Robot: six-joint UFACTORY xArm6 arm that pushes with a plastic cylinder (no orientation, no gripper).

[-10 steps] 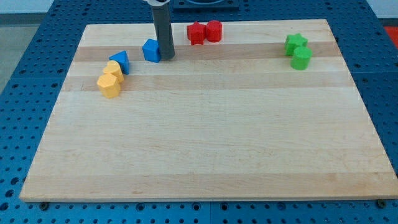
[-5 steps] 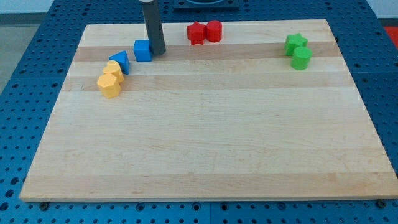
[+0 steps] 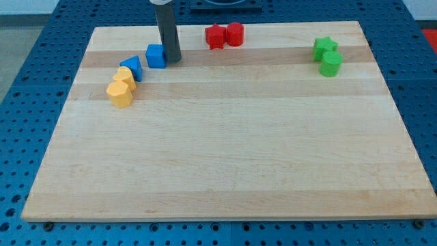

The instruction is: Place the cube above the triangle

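Blue cube nudged left toward the triangle

My tip, a bare rod with no pincer, touches the blue cube's right side; pushed left since earlier, it sits up-right of the blue triangle, not yet above.

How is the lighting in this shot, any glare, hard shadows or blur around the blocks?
Camera view: light is even and soft, with no glare on the wooden board; the blue cube and my tip beside it cast only faint shadows; the red blocks and green blocks look sharp; the rod's upper end is cut off at the view's top.
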